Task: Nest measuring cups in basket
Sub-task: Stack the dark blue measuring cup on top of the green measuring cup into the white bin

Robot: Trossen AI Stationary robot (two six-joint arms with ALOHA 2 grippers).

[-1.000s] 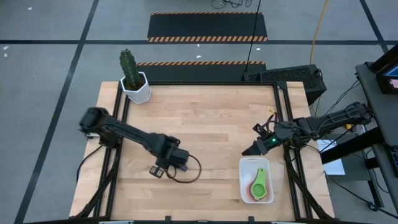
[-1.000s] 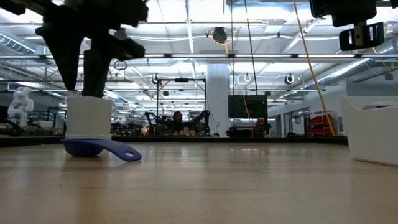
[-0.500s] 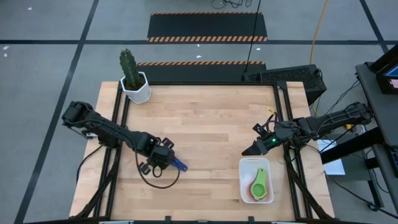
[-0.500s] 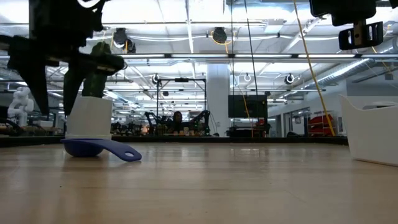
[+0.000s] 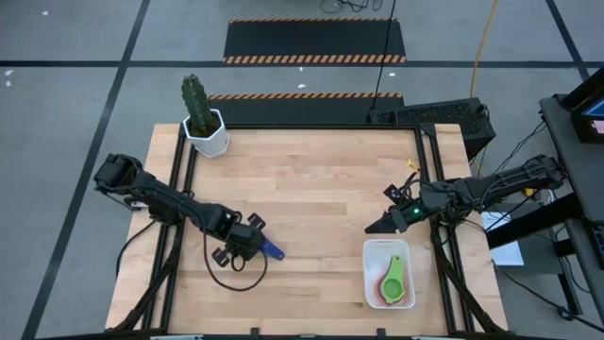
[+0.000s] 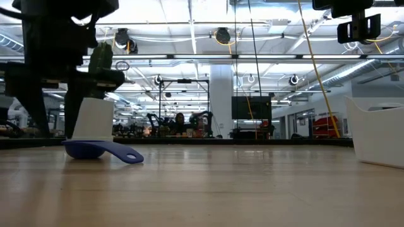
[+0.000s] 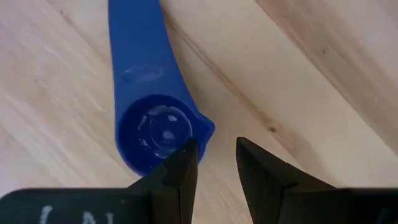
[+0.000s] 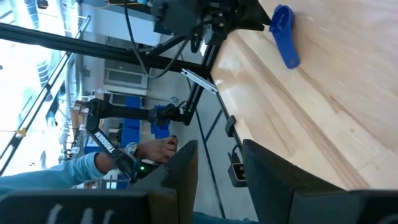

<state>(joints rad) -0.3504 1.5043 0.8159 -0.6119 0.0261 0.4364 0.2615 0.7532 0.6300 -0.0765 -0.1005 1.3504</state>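
A dark blue measuring cup lies on the table on its bowl, its handle pointing toward the right edge; it also shows in the low view as the cup. My left gripper is low over its bowl end and open by a narrow gap. One finger stands over the bowl, the other outside its rim. The white basket holds nested cups, a yellow-green one on top of orange and red ones. My right gripper hovers open beside the basket's far left corner. My left gripper comes at the blue cup's bowl rim from above, pointing down. One finger overlaps the bowl's edge, but I cannot tell whether it touches. The cup lies flat on the table.
A white hexagonal pot with a cactus stands at the far left corner. A black cable loops below the left gripper. The middle of the table is bare wood. In the right wrist view a person's hand shows beyond the table.
My left gripper has drawn back toward the table's left edge, uncovering the blue cup, and has come down toward the table beside the cup's bowl. The cup has stayed where it was.
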